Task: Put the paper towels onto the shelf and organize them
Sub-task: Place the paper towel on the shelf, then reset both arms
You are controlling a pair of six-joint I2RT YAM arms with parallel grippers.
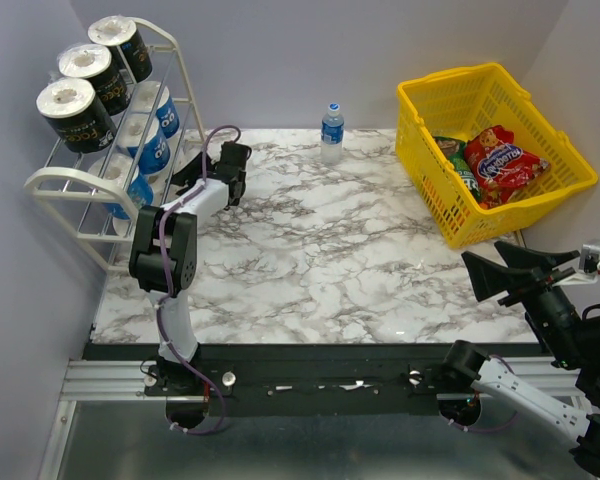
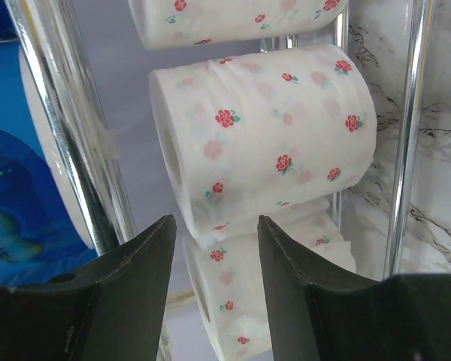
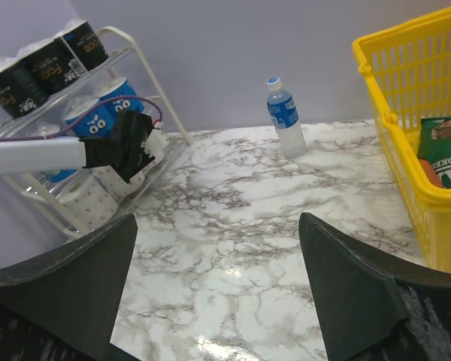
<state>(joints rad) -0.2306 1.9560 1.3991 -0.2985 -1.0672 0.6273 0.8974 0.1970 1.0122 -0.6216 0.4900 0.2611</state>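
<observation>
White wire shelf (image 1: 55,181): black paper towel rolls (image 1: 77,116) top, blue rolls (image 1: 158,150) middle, flowered rolls (image 2: 263,143) bottom. Yellow plastic basket (image 1: 450,81): snack bags (image 1: 500,160). Left fingers (image 2: 128,278) apart; right fingers (image 3: 68,278) apart.

Marble-topped table (image 1: 330,260) boxed in by pale lavender walls (image 1: 310,50).
Its grey-veined white top fills the centre; plain walls close the upper, left and right edges.

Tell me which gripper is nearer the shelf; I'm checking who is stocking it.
Left. The left gripper is right at the shelf, open jaws facing its floral rolls; the right gripper hovers far off, beside the yellow basket.
</observation>
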